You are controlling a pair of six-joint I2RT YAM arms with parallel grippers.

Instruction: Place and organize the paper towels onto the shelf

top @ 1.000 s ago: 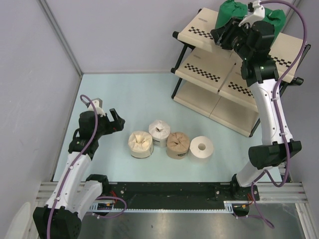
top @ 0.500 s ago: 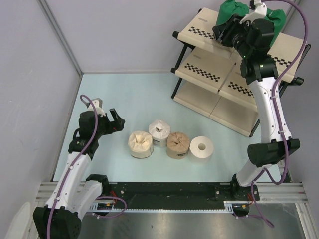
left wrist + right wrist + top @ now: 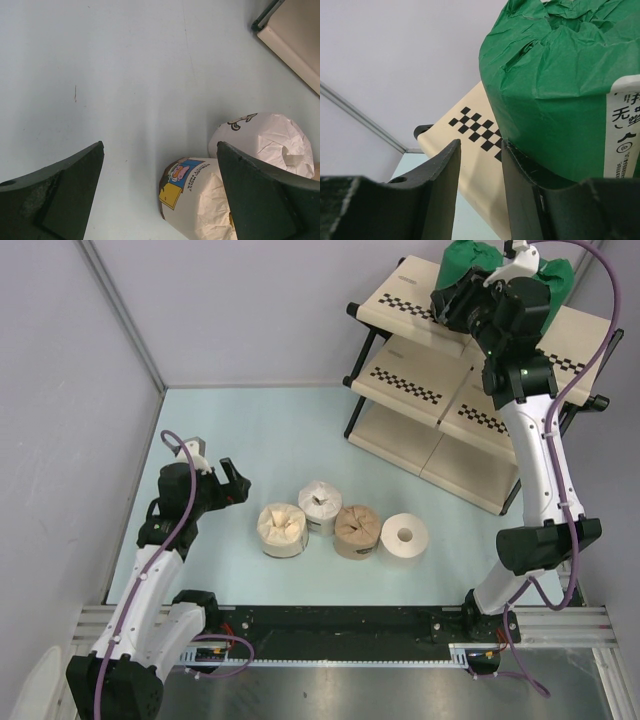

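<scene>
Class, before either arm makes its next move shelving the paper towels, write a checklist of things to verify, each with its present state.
1. Left pincer open: ok.
2. Cream roll upright, free on that pincer's side: ok.
3. Right pincer empty, shelf showing between its fingers: ok.
4. Right pincer clear of green roll: cannot tell; roll sits close beside one finger.
5. Bare room on shelf's top tier: ok.
</scene>
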